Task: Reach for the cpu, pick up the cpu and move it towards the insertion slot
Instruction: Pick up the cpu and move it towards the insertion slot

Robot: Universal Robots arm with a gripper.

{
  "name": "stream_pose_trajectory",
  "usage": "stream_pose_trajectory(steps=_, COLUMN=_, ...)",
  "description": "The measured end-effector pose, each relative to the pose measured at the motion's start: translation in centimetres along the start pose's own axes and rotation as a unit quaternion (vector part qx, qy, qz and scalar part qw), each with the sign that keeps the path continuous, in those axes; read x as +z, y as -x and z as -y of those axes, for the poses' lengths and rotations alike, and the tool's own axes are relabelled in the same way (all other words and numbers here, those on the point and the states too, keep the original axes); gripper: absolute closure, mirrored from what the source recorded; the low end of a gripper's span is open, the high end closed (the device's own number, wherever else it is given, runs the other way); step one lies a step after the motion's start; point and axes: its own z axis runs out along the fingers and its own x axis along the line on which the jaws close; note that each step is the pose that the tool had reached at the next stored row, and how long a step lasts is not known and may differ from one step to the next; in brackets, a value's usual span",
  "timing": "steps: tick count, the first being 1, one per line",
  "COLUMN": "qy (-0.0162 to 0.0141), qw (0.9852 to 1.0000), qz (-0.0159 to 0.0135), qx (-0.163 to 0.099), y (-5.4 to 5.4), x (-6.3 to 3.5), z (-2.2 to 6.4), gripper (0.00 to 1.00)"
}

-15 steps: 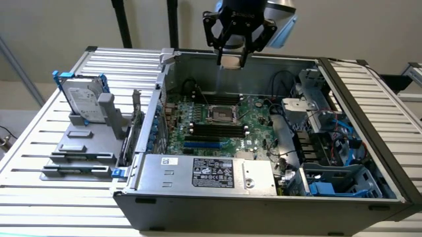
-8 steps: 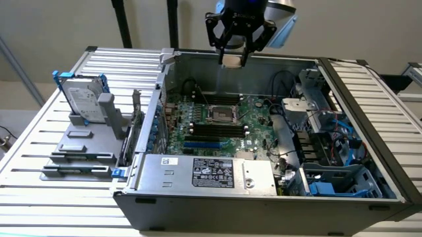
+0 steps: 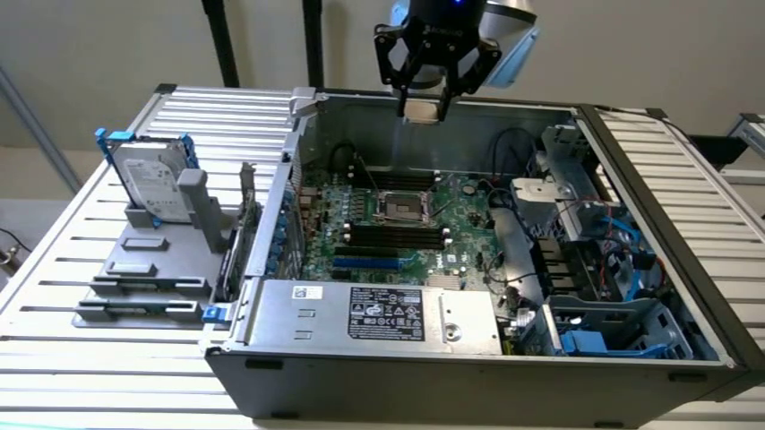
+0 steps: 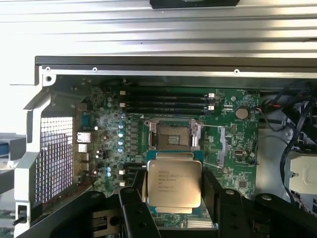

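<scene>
We're holding the small flat square cpu w/ silvery-grey metal top [image 4: 172, 183] pinched between the black claw [image 4: 172, 191] fingers, hanging above the open pc case. The silver-framed square insertion slot w/ dark centre [image 3: 402, 205] is lying at 6 o'clock from the claw in the exterior view. We're judging the chip light, stiff, slick, fragile underneath; edges are the place to grip.

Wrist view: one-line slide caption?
Tool holds the cpu above the motherboard, short of the insertion slot.
</scene>
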Motion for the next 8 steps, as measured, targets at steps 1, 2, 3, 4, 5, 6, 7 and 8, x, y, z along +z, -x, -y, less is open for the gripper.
stream_pose_trajectory(steps=1, qy=0.0001, qw=1.0000, qz=0.0002, qx=0.002, y=0.01, x=0.04, z=-0.04, gripper=0.45)
stream_pose_trajectory(steps=2, qy=0.0002, qw=1.0000, qz=0.0005, qx=0.003, y=0.01, x=0.07, z=-0.08, gripper=0.45)
stream_pose_trajectory(steps=3, qy=0.0003, qw=1.0000, qz=0.0008, qx=0.004, y=0.02, x=0.12, z=-0.14, gripper=0.45)
stream_pose_trajectory(steps=4, qy=0.0004, qw=1.0000, qz=0.0011, qx=0.005, y=0.03, x=0.16, z=-0.21, gripper=0.45)
stream_pose_trajectory(steps=5, qy=0.0004, qw=1.0000, qz=0.0014, qx=0.006, y=0.03, x=0.19, z=-0.28, gripper=0.45)
stream_pose_trajectory(steps=6, qy=0.0005, qw=1.0000, qz=0.0020, qx=0.008, y=0.03, x=0.24, z=-0.33, gripper=0.45)
stream_pose_trajectory(steps=7, qy=0.0007, qw=0.9999, qz=0.0031, qx=0.010, y=0.04, x=0.28, z=-0.34, gripper=0.45)
stream_pose_trajectory(steps=8, qy=0.0007, qw=0.9999, qz=0.0032, qx=0.010, y=0.04, x=0.28, z=-0.34, gripper=0.45)
